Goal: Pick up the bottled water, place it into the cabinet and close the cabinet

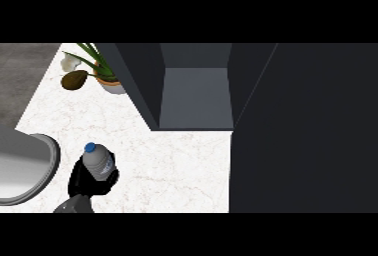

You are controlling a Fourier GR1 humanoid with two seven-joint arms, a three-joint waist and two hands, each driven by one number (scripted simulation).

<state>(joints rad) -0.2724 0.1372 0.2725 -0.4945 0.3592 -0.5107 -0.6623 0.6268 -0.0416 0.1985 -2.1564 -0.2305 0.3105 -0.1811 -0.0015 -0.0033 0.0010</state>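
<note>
The left hand holds its fingers curled round the lower body of the bottled water, near the tabletop's left side and well apart from the open cabinet; smooth, stiff and likely weighty, the bottle seems best gripped mid-body.

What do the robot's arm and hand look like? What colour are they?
Only one arm shows, at the lower left. Its forearm is smooth, rounded and grey, and the left hand on its end is black and chunky. No cables or markings show.
</note>
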